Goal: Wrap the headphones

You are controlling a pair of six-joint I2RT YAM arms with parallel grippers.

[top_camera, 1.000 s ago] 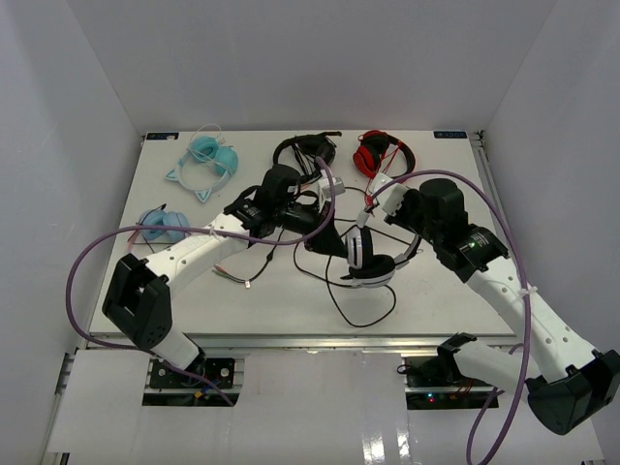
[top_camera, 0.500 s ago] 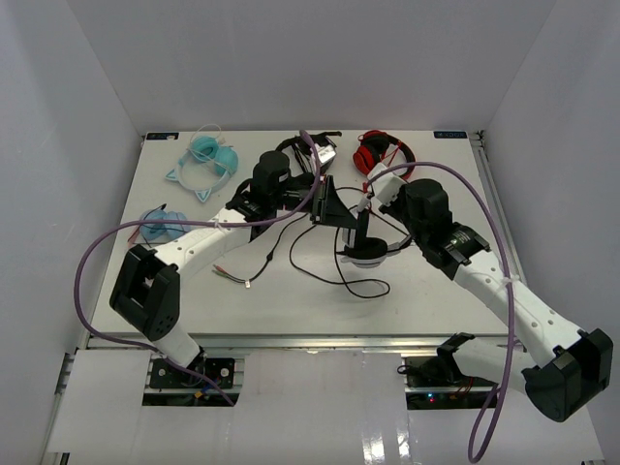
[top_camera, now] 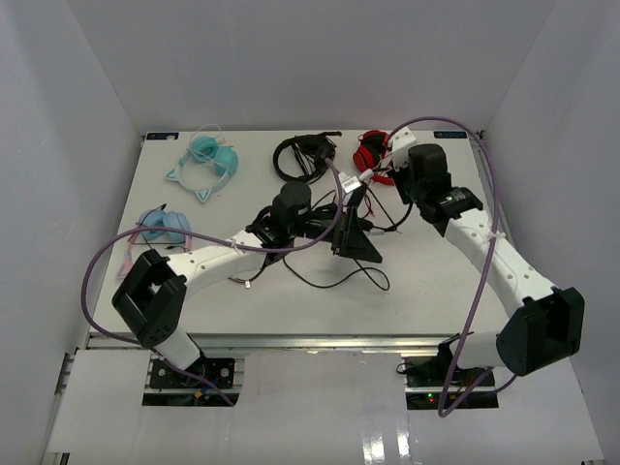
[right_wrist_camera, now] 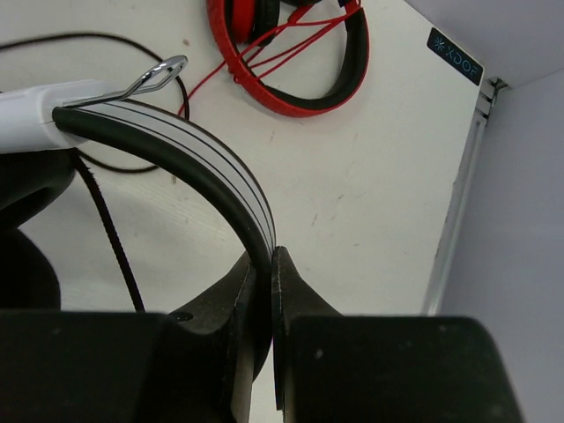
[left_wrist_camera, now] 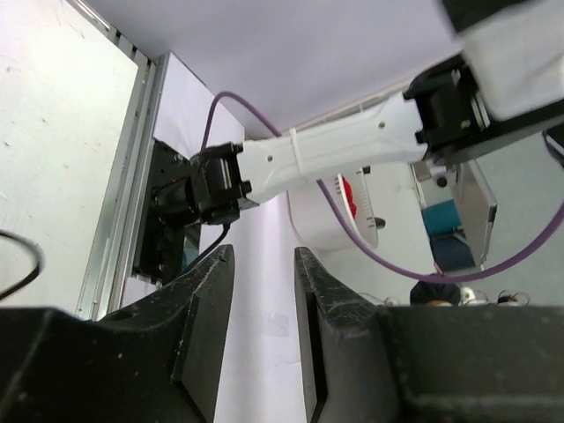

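Note:
The headphones hang tilted over the middle of the table, dark cushions facing the top camera. My right gripper is shut on their white, black-padded headband, pinched between the jaws of that gripper. Their thin black cable trails in loops on the table below and runs past the band. My left gripper sits just left of the headphones. In the left wrist view this gripper is open with nothing between its fingers, and it looks toward the right arm and the wall.
The red pair lies at the back right, just behind my right wrist. The all-black pair is at the back centre. A teal cat-ear pair and a blue pair are on the left.
My right arm has swung the headphones a little farther back. My left gripper has opened and shifted nearer to them.

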